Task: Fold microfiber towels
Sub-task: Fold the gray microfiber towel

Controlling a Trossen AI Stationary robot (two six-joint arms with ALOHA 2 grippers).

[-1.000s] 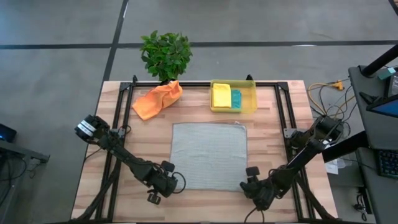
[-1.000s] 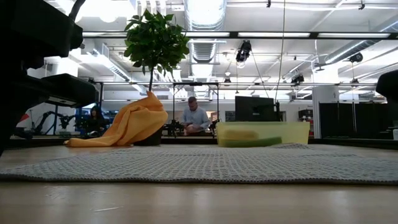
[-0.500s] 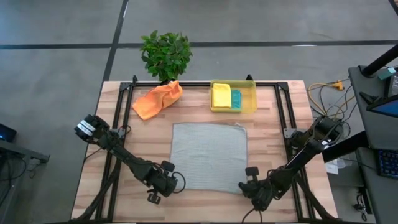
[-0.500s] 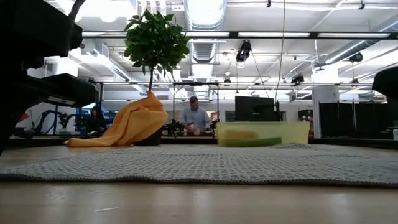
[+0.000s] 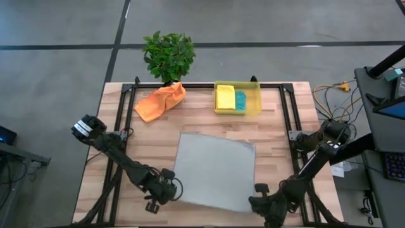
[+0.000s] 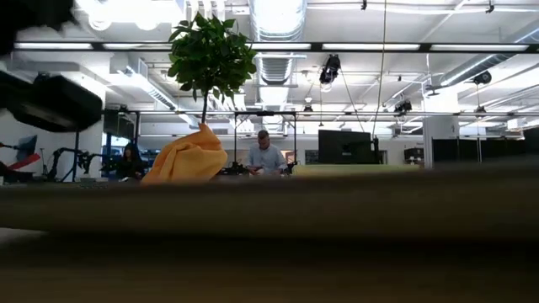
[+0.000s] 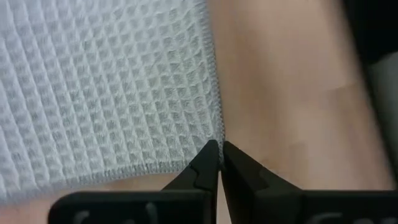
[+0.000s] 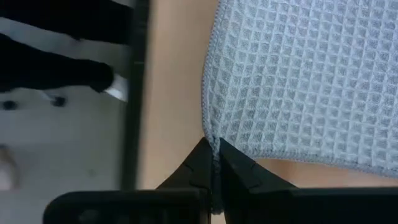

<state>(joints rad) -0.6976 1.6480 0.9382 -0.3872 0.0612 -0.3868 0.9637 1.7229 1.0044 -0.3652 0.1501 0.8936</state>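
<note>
Both grippers [image 7: 219,149] [image 8: 214,149] on grey towel [image 5: 214,170] corners

Two dark, near-black jointed arms of slender tubular links joined by bulkier rounded housings. The left arm [image 5: 120,166] carries a pale label on its base housing; the right arm [image 5: 313,166] has a similar light patch near its base. The left gripper [image 7: 219,155] and right gripper [image 8: 214,154] each end in two matte black fingers tapering to wedge-shaped tips.
</note>
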